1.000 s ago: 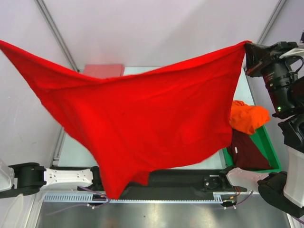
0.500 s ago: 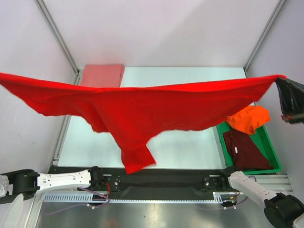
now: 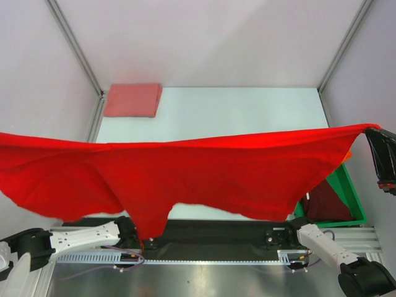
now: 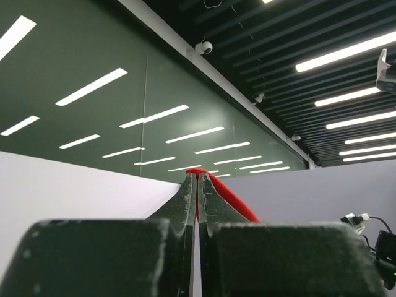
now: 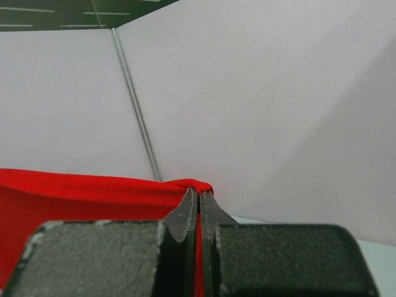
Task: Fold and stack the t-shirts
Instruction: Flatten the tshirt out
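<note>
Screening the green bin [image 3: 351, 197], red t-shirt [image 3: 204, 173]

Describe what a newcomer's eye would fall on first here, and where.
A bright red t-shirt hangs stretched in the air across the width of the table, its ends pinched in the shut left claw and right claw. Beyond it a folded salmon-pink t-shirt lies at the far left corner, and a green bin on the right holds a maroon t-shirt.
</note>
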{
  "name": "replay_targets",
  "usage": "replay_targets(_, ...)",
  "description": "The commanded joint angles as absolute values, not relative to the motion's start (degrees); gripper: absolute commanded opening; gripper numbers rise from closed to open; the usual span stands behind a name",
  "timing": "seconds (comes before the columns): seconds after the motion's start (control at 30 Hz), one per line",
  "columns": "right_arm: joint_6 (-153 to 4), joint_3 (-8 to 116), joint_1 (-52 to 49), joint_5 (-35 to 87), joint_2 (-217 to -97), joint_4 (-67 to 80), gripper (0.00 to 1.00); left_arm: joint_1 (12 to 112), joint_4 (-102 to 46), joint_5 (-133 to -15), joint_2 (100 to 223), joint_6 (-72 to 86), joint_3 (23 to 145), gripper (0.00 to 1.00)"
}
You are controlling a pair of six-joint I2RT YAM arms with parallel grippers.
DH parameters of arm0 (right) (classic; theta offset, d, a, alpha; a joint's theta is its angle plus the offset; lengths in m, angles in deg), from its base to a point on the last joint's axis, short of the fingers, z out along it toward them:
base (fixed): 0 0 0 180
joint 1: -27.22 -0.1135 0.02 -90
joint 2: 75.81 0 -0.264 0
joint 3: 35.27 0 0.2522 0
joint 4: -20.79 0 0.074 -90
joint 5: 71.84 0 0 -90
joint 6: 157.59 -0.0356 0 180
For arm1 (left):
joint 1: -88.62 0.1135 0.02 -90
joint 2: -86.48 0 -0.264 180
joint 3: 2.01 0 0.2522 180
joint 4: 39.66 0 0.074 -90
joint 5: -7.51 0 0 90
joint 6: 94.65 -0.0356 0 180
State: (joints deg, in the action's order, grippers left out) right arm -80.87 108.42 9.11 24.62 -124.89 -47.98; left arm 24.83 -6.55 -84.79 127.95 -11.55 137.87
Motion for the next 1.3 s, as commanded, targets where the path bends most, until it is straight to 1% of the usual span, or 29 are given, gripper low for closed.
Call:
replay_targets(0.0,-80.86,107.78,9.47,23.08,-125.64,-46.24,0.00,25.51,-10.96,-83.98,133.31,-12.38,140.15,0.00)
replay_targets(0.13,-79.28,106.63,9.64,22.65,-126.35,-43.34,0.00,25.51,-11.31,-84.33,137.18,-15.11,142.97,0.00)
replay_targets(0.27,-79.01,104.27,9.29,22.29,-127.76,-39.21,0.00,25.51,-13.50,-86.70,137.63,-17.57,139.82,0.00)
replay_targets(0.5,-78.14,86.01,9.38,22.47,-129.25,-26.13,0.00,25.51,-16.67,-97.24,135.08,-21.96,126.03,0.00)
replay_targets(0.6,-76.65,82.91,9.29,21.77,-132.32,-22.78,0.00,25.51,-17.38,-100.05,137.00,-25.21,125.21,0.00)
replay_targets(0.63,-75.60,82.29,9.38,21.59,-133.11,-21.12,0.00,25.60,-17.20,-102.07,139.54,-27.40,125.74,0.00)
replay_targets(0.77,-74.45,84.65,9.47,20.71,-136.63,-19.87,0.00,25.51,-15.01,-105.33,145.00,-31.63,129.34,0.00)
replay_targets(0.87,-74.18,87.55,9.38,20.10,-136.81,-21.18,0.00,25.51,-14.30,-105.34,145.45,-31.90,131.71,0.00)
replay_targets(0.97,-73.92,89.57,9.38,19.83,-134.97,-23.20,0.00,25.51,-14.48,-104.29,143.79,-30.06,132.42,0.00)
replay_targets(1.27,-75.50,95.03,9.38,21.59,-126.45,-31.02,0.00,25.51,-13.95,-95.24,133.24,-19.87,132.51,0.00)
